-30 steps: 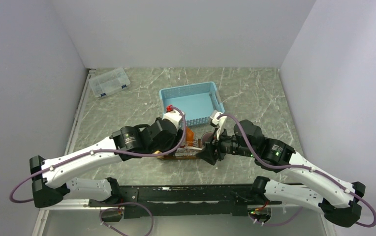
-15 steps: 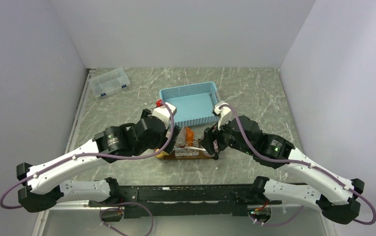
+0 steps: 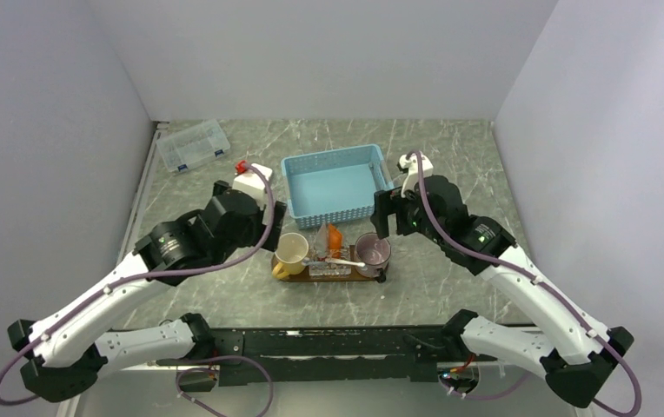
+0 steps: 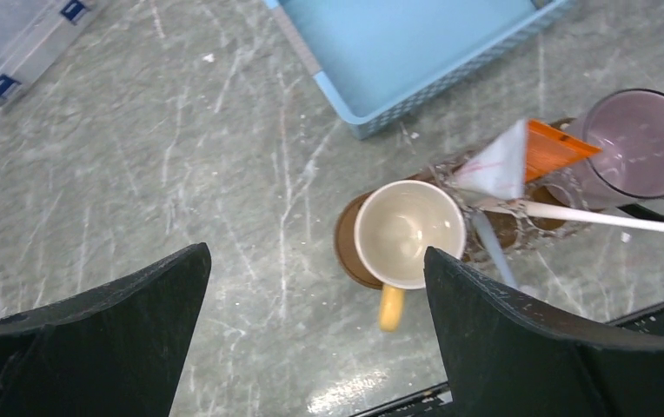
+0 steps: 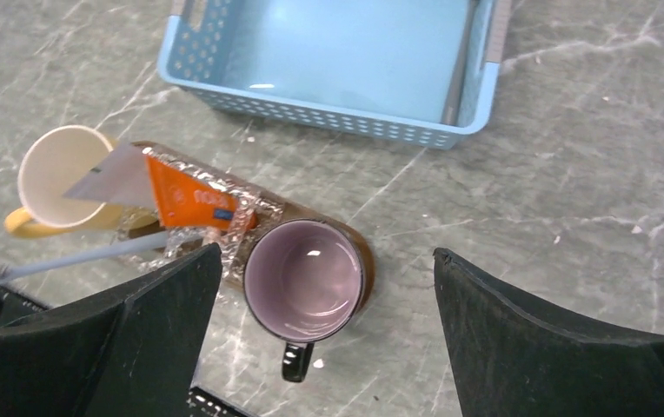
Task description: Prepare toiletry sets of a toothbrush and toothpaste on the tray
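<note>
Looking down from above, the tray (image 3: 328,278) is a dark brown, wood-look board with rounded ends. It lies on the grey marbled table (image 3: 450,156), just in front of the blue mesh basket (image 3: 346,214). On it stand a cream mug (image 3: 292,251), a clear holder (image 3: 328,266) and a purple mug (image 3: 372,253). The toothbrush (image 3: 339,261), a thin white stick, lies across the holder. The toothpaste (image 3: 334,236), an orange tube beside a pale one, leans up from it.

At my left wrist, my left gripper (image 4: 315,252) hangs spread wide above the cream mug, holding nothing.

At my right wrist, my right gripper (image 5: 327,252) stands wide apart over the purple mug, also empty. The holder's faceted walls glitter.
</note>
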Controlling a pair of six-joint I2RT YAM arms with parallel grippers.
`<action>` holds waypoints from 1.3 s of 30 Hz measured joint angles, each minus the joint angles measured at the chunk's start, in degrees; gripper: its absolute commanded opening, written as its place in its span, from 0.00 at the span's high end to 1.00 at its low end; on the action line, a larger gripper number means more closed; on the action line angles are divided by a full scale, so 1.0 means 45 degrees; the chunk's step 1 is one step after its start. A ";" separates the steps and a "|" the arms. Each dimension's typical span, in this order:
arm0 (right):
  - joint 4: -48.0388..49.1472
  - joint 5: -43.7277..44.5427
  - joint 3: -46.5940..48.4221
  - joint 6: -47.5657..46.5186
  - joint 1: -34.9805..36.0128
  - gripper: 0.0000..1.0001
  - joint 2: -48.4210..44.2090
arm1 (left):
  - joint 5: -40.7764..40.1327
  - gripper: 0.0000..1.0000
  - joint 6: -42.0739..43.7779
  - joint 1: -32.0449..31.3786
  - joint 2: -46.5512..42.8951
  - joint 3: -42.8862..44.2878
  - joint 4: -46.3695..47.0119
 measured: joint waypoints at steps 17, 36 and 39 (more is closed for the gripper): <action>0.1180 0.0704 -0.1268 0.0413 -0.3492 0.00 0.0316 | 0.1277 0.01 0.1472 0.4779 -0.1083 -0.2084 0.1384; 0.2846 0.0612 -0.3468 0.1277 -0.5285 0.00 0.0262 | 0.2788 0.01 0.1715 0.7868 -0.1200 -0.3434 0.2725; 0.2841 0.0942 -0.3468 0.1491 -0.5285 0.00 0.0267 | 0.2788 0.01 0.1724 0.7868 -0.1239 -0.3526 0.2793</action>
